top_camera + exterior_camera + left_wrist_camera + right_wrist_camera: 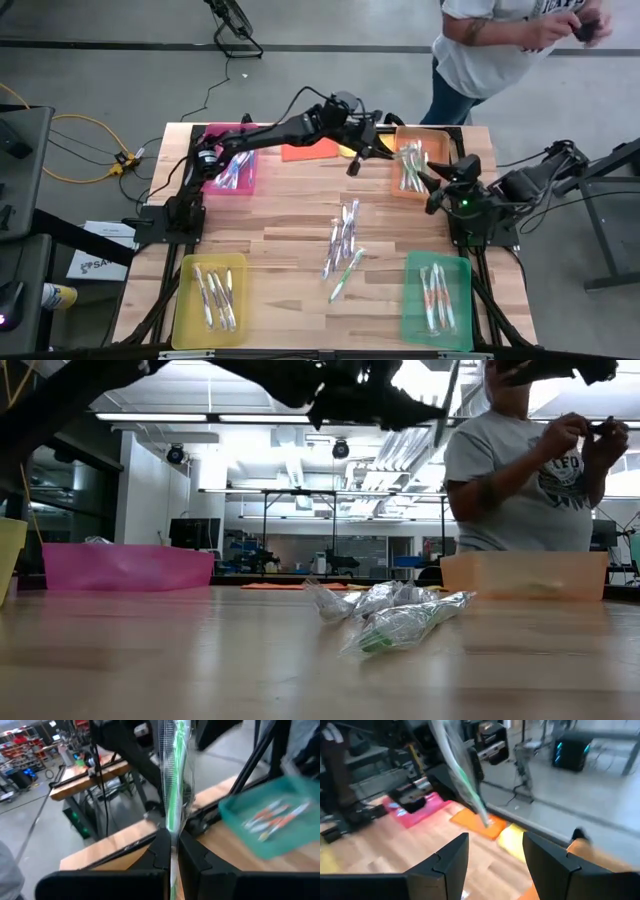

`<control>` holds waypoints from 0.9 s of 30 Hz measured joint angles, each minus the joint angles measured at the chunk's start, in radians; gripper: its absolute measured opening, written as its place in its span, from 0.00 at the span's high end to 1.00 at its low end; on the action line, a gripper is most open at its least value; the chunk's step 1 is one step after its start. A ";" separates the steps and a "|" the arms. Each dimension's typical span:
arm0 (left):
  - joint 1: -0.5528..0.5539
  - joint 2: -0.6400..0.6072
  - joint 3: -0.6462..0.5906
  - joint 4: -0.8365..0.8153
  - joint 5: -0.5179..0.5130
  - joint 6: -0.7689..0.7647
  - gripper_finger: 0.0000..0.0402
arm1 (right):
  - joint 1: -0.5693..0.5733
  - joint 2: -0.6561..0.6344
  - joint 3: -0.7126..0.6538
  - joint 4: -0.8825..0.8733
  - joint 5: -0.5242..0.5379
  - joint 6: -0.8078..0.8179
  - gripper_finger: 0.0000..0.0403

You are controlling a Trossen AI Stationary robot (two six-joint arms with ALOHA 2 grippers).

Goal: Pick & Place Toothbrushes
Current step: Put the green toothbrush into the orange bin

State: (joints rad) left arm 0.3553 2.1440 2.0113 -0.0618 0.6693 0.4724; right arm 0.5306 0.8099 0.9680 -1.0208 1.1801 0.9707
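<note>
Only wristward: green toothbrush (173, 790) pinched.

Green-and-white toothbrush (174, 795) (clear wrapper); pink tray (232, 170), green tray (437, 287), yellow tray (209, 299).

The person's shirt (520, 470), at the upper right of the low view, is showing big letters "LEO". Other words there are looking too small to read.

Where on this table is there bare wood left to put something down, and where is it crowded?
Bare wood lies between the pink tray and the yellow tray, and between the orange tray and the green tray. The centre is crowded with loose toothbrushes. The far edge holds cloths under the left gripper.
</note>
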 joint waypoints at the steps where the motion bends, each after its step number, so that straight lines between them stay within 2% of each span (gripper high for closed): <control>1: 0.000 -0.008 0.000 0.004 0.007 -0.009 0.99 | -0.013 0.013 0.000 0.027 0.008 -0.038 0.55; 5: -0.003 -0.025 0.000 -0.001 0.024 -0.033 0.99 | -0.063 0.034 0.000 0.168 -0.018 -0.164 0.50; 10: -0.002 -0.028 0.000 0.007 0.060 -0.078 0.99 | -0.126 0.031 0.000 0.371 -0.035 -0.370 0.34; 13: -0.007 -0.028 0.000 0.008 0.063 -0.085 0.99 | -0.167 0.033 0.000 0.521 -0.121 -0.543 0.26; 16: -0.016 -0.028 0.000 0.008 0.066 -0.085 0.99 | -0.219 0.050 0.001 0.651 -0.222 -0.666 0.22; 21: -0.019 -0.028 0.000 0.008 0.088 -0.088 0.99 | -0.279 0.084 0.001 0.740 -0.242 -0.732 0.26; 27: -0.015 -0.028 0.000 0.008 0.089 -0.111 0.99 | -0.288 0.086 0.001 0.742 -0.244 -0.732 0.42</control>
State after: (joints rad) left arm 0.3401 2.1159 2.0113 -0.0540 0.7582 0.3616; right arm 0.2426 0.8959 0.9691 -0.2789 0.9359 0.2388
